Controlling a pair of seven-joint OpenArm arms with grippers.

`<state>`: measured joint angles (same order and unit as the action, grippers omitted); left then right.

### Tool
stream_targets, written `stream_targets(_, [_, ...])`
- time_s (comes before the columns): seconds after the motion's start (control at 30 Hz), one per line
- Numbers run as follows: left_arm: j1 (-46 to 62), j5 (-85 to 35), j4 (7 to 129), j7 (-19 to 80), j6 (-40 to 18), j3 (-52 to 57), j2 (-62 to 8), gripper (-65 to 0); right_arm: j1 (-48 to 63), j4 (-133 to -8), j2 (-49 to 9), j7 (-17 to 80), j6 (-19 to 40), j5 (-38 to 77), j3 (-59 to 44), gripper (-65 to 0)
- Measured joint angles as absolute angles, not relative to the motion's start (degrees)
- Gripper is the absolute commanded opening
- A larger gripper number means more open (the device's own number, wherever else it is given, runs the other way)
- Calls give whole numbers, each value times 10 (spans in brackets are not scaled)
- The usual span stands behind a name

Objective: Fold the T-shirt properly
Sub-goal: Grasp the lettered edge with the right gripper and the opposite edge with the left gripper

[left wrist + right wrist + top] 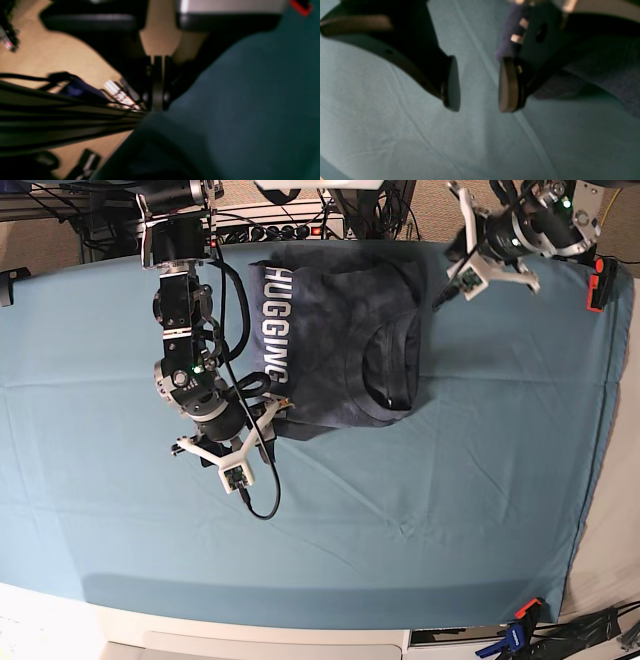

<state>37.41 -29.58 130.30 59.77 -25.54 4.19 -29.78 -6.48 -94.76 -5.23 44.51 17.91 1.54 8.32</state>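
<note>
Two dark pads fill the right wrist view: the right hand (pixel 479 86) stands with its jaws well apart and nothing between them, raised well over the teal cloth (pixel 395 130) that covers the tabletop, with a fold of blue-grey fabric just behind the right-hand pad. From the base view that hand sits at about 7 o'clock of the T-shirt (pixel 335 345), right at the shirt's near corner. The shirt lies toward the far edge of the tabletop, near 12 o'clock of the scene, already doubled over itself, with white block letters running down its left side and the ribbed neck showing toward 4 o'clock of the bundle. The left hand (pixel 455 280) is raised off the shirt at about 2 o'clock of it, and its jaws are pressed together; the left wrist view (badly blurred) shows the pads meeting with no cloth caught in them, only the teal cloth below and cables on the floor beyond. As for handling, this looks like soft, light cotton that will sag, stretch and drag rather than hold a shape, so a pinch at one point will probably pull a peak and leave the rest behind. I would take it at the edges: the corner beside the right hand, and the matching far corner or hem, lifted together to keep the fold square.
</note>
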Motion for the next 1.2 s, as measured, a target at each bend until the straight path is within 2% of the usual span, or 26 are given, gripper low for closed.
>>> stream_targets(0.13, [371, -321, 1304, 587, -269, 41, -270, -650, -65, -948, -52, 445, 180, 16, 83, -390])
stream_targets(0.23, [372, -345, 1304, 587, -286, 41, -259, -650, -65, -948, -52, 445, 214, 16, 83, -390])
stream_targets(0.37, [371, -345, 1304, 583, -293, 12, -259, -650, -65, -948, -52, 445, 225, 40, 83, -390])
stream_targets(0.53, [364, -264, 1302, 523, -299, -62, -259, -650, -65, -948, -52, 442, 225, 44, 83, -390])
stream_targets(0.77, [305, -193, 1275, 496, -281, -141, -259, -650, -65, -948, -52, 444, 225, 44, 83, -390])
stream_targets(1.07, [261, -189, 1210, 490, -281, -157, -259, -650, -65, -948, -52, 446, 225, 44, 83, -390])
stream_targets(1.2, [247, -182, 1171, 457, -281, -157, -259, -650, -65, -948, -52, 448, 225, 44, 83, -390])
